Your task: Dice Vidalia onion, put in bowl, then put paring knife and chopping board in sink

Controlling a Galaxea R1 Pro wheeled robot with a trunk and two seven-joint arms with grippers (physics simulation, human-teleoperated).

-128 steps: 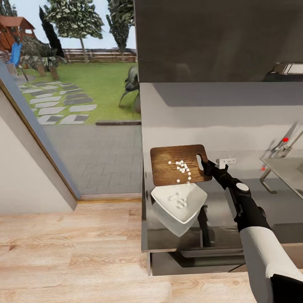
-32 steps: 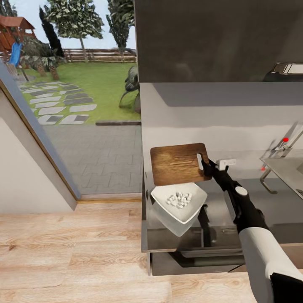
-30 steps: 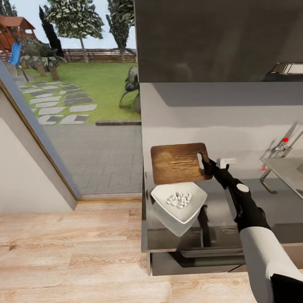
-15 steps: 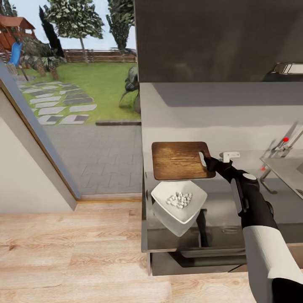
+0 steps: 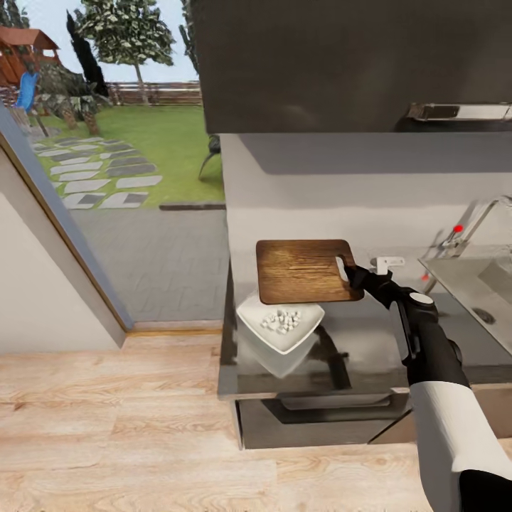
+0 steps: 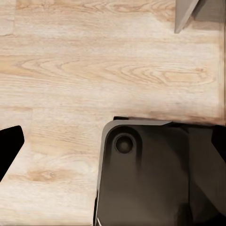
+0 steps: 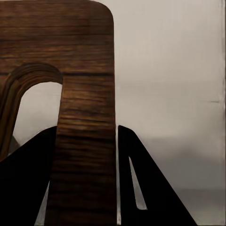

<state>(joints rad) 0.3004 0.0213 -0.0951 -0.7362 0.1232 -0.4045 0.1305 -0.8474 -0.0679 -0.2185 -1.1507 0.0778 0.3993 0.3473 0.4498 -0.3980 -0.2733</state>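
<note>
Right hand (image 5: 350, 272) grips the chopping board (image 5: 302, 271) by its handle end, holding it tipped steeply above the bowl (image 5: 279, 321) of diced onion; stiff wood, likely heavy when held from one end.

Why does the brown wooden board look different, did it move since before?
Yes. The brown wooden chopping board was tipped steeply over the white square bowl. Now the right gripper holds it still tipped steeply, higher above the bowl and bare.
</note>
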